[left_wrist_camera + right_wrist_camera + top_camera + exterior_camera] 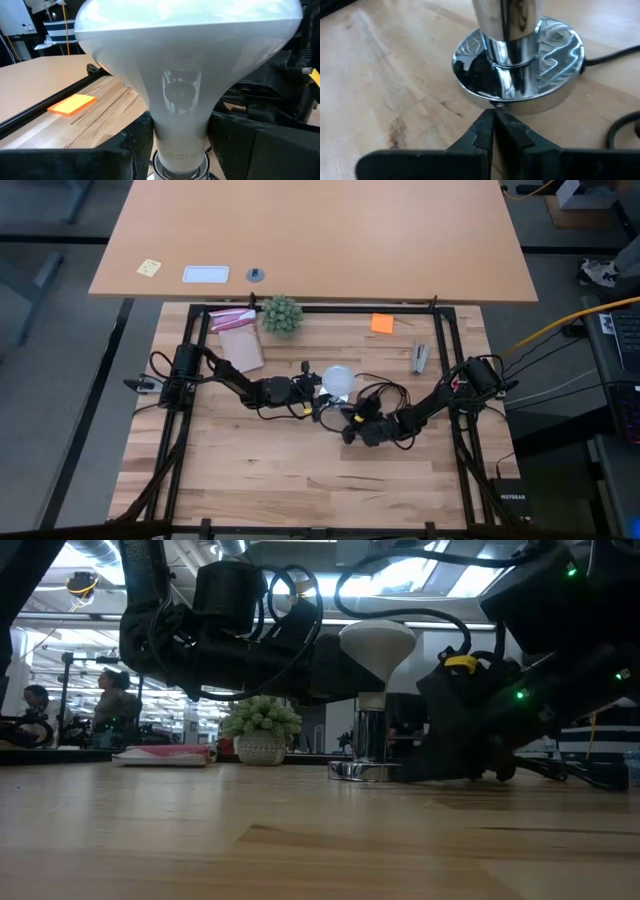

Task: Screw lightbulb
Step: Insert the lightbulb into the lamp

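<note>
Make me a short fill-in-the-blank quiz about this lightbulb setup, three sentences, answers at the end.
1. The lightbulb stands upright in the chrome ____.
2. The left gripper grips the bulb's narrow ____.
3. The right gripper, fingers shut, presses against the lamp base down on the ____.

Answers: socket; neck; table

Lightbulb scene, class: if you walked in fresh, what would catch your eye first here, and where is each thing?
The white lightbulb stands upright, dome up, in a chrome socket near the middle of the table. The left pincer grips the bulb's narrow neck from either side, while the right pincer, shut, presses its tips against the rim of the socket's round base. Behind them, at the table's far edge, sits a small green plant.
</note>
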Robot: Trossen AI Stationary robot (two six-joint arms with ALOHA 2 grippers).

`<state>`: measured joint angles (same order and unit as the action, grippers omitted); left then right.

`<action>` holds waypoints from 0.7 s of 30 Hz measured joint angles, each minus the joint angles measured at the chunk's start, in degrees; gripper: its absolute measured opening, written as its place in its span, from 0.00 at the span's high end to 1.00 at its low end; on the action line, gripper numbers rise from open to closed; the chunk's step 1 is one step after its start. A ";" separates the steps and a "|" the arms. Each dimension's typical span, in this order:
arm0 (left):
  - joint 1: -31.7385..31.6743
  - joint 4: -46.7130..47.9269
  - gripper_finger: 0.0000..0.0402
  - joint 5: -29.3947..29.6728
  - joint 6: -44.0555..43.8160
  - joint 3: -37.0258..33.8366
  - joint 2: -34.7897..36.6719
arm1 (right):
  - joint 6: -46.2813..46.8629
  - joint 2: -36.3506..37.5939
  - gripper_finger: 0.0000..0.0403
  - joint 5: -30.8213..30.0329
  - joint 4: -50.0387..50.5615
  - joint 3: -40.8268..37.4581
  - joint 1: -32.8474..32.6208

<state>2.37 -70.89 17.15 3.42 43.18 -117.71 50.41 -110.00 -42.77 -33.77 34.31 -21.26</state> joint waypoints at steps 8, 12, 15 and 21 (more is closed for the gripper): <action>0.00 0.00 0.60 0.07 0.00 0.00 0.00 | 1.10 0.00 0.94 -3.13 1.08 0.02 -0.04; -0.09 0.02 0.60 0.48 0.01 0.00 0.00 | 2.28 0.00 0.94 -5.95 1.27 0.00 -0.02; -0.07 0.02 0.60 0.45 0.03 -0.02 0.00 | 2.30 0.02 0.94 -6.03 1.22 0.00 -0.02; -0.04 0.02 0.60 0.22 0.00 -0.02 0.02 | 3.46 0.69 0.94 -2.47 4.24 0.04 -0.07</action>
<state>2.33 -70.87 17.36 3.42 43.16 -117.69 53.86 -109.31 -45.24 -29.53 34.35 -21.32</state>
